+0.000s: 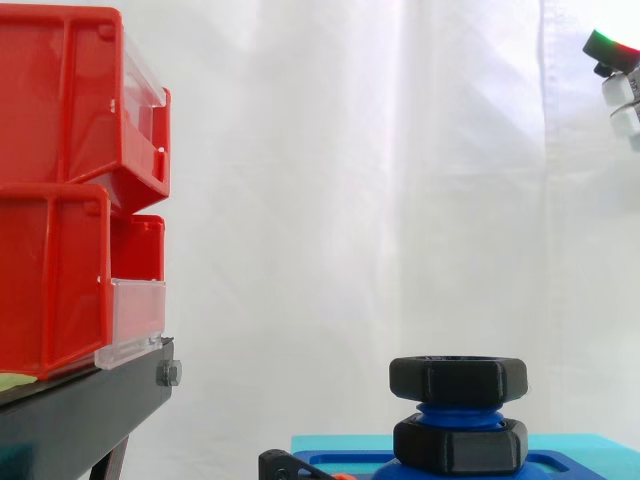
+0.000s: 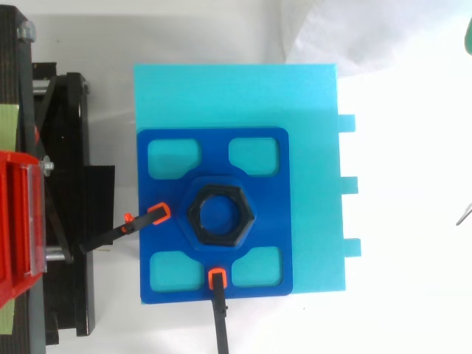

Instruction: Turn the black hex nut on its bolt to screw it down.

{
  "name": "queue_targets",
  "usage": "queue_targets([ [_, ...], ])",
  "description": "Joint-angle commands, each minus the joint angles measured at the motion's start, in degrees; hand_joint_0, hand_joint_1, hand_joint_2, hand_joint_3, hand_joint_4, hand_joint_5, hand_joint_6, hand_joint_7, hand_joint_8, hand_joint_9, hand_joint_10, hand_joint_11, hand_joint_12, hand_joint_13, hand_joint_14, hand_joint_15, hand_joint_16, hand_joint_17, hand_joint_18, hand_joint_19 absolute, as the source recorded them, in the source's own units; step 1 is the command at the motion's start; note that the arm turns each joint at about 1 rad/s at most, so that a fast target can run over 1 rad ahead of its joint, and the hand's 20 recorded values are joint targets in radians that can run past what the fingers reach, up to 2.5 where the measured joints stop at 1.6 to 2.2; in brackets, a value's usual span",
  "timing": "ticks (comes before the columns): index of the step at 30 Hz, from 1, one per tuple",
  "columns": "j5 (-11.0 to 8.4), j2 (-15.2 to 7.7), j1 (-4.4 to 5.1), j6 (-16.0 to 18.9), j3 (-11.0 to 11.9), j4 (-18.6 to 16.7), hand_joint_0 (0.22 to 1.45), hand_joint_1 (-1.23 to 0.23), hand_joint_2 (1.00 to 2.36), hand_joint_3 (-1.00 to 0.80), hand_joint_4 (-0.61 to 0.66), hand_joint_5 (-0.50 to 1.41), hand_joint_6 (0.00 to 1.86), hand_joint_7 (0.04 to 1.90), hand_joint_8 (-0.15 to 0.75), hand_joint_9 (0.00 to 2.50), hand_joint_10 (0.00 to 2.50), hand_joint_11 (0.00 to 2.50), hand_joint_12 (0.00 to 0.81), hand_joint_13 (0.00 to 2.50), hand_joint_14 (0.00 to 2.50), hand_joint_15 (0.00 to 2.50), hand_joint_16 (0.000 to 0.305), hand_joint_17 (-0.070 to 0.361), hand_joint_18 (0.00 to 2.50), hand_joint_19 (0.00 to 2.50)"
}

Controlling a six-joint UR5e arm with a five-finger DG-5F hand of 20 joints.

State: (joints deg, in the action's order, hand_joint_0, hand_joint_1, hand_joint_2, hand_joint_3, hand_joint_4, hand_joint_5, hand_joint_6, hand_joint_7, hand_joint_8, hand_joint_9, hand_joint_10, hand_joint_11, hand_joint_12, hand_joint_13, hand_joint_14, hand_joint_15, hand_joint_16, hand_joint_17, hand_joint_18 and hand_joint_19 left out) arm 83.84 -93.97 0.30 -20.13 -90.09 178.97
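Note:
A black hex nut [image 1: 458,378] sits high on a blue threaded bolt [image 1: 456,414]. A second black hex nut [image 1: 460,446] lies lower, down on the dark blue fixture plate [image 2: 166,287]. From above, the upper nut [image 2: 220,214] shows as a hexagon in the middle of that plate, with the blue bolt end inside it. My hand [image 1: 619,88] is at the top right edge of the side view, far above and to the right of the nuts, touching nothing.
The dark blue plate rests on a cyan block [image 2: 310,96]. Two black clamps with orange tips [image 2: 158,214] [image 2: 217,279] grip the plate at its left and front edges. Stacked red bins [image 1: 60,190] stand on a black stand [image 1: 80,405] at the left.

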Motion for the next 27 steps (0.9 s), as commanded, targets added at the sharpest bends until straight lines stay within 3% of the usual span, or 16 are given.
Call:
queue_targets([
  [1, 0.36, -1.2, 1.37, -3.6, 0.0, -4.5, 0.50, -0.38, 1.00, -0.50, 0.20, -0.21, 0.50, 0.71, 0.247, 0.47, 0.00, 0.00, 0.340, 0.39, 0.00, 0.00, 0.057, 0.127, 0.21, 0.00],
  [6, 0.27, -4.3, 2.42, -8.4, 1.5, -9.0, 0.50, -0.38, 1.00, -0.50, 0.19, -0.22, 0.50, 0.71, 0.244, 0.43, 0.00, 0.00, 0.344, 0.37, 0.00, 0.00, 0.056, 0.127, 0.20, 0.00],
  [9, 0.45, -8.1, 2.95, -11.7, 4.3, -10.6, 0.50, -0.40, 1.00, -0.50, 0.19, -0.22, 0.50, 0.71, 0.243, 0.41, 0.00, 0.00, 0.347, 0.35, 0.00, 0.00, 0.056, 0.126, 0.18, 0.00],
  [10, 0.62, -10.6, 3.12, -13.2, 6.9, -10.7, 0.50, -0.40, 1.00, -0.50, 0.19, -0.22, 0.50, 0.71, 0.243, 0.41, 0.00, 0.00, 0.345, 0.34, 0.00, 0.00, 0.056, 0.125, 0.18, 0.00],
  [12, 0.98, -13.3, 3.30, -13.9, 9.5, -10.1, 0.50, -0.40, 1.00, -0.50, 0.19, -0.22, 0.50, 0.71, 0.242, 0.41, 0.00, 0.00, 0.346, 0.34, 0.00, 0.00, 0.055, 0.125, 0.17, 0.00],
  [16, 2.12, -17.7, 3.39, -14.1, 12.1, -9.4, 0.51, -0.41, 1.00, -0.50, 0.18, -0.22, 0.50, 0.71, 0.240, 0.40, 0.00, 0.00, 0.345, 0.34, 0.00, 0.00, 0.055, 0.124, 0.17, 0.00],
  [20, 2.21, -19.1, 3.48, -14.2, 13.2, -10.0, 0.51, -0.42, 1.00, -0.50, 0.19, -0.22, 0.50, 0.71, 0.240, 0.40, 0.00, 0.00, 0.344, 0.34, 0.00, 0.00, 0.055, 0.124, 0.17, 0.00],
  [27, 1.42, -20.2, 4.97, -18.2, 13.4, -13.9, 0.51, -0.42, 1.00, -0.50, 0.19, -0.22, 0.50, 0.71, 0.241, 0.40, 0.00, 0.00, 0.343, 0.34, 0.00, 0.00, 0.054, 0.122, 0.18, 0.00],
])
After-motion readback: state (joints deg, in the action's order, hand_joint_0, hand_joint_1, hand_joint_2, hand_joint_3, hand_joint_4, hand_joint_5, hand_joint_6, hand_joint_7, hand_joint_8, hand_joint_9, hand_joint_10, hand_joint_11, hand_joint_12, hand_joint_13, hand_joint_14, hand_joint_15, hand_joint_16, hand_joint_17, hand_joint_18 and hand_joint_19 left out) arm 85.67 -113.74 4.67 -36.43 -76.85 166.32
